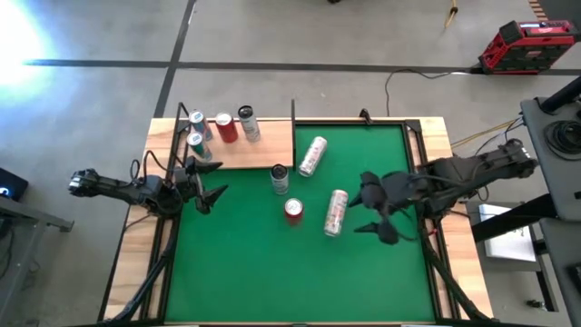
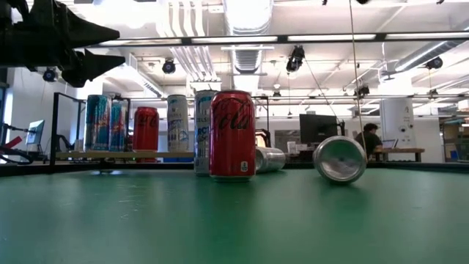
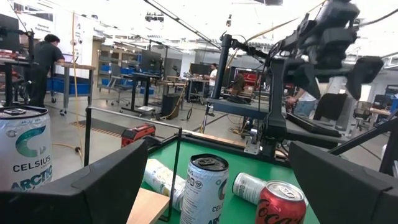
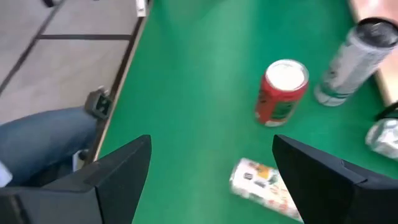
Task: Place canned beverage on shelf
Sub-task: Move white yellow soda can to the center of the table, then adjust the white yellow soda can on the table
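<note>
High view: open, empty right gripper (image 1: pixel 379 215) hovers just beside lying can (image 1: pixel 336 212).

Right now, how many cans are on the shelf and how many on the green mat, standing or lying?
On the shelf, standing: 4
On the green mat, standing: 2
On the green mat, lying: 2
Total: 8 cans
</note>
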{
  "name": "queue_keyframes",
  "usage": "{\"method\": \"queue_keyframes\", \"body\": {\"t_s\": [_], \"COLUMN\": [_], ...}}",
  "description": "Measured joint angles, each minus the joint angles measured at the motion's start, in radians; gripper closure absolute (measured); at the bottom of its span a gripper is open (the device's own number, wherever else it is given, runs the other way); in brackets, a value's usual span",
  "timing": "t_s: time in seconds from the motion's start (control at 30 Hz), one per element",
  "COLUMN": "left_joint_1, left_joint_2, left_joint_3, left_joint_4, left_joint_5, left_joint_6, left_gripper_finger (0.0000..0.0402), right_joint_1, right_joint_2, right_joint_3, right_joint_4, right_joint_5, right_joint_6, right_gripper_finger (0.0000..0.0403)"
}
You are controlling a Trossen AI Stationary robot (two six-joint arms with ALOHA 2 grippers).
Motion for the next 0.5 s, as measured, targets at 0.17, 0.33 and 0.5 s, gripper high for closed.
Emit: {"method": "queue_keyframes", "body": {"t_s": [0.17, 0.33, 0.5], "left_joint_1": [0.000, 0.000, 0.000], "left_joint_2": [0.000, 0.000, 0.000], "left_joint_3": [0.000, 0.000, 0.000], "left_joint_4": [0.000, 0.000, 0.000], "left_joint_5": [0.000, 0.000, 0.000], "left_joint_6": [0.000, 0.000, 0.000], "left_gripper_finger": [0.0027, 0.0027, 0.0027], "right_joint_1": [0.021, 0.037, 0.035], "right_joint_2": [-0.180, -0.308, -0.316], "right_joint_3": [-0.224, -0.377, -0.428], "right_joint_4": [0.186, 0.278, 0.269], "right_joint_5": [0.059, 0.179, 0.404], "right_joint_6": [0.066, 0.156, 0.398], "right_gripper_finger": [0.0078, 0.0078, 0.0078]}}
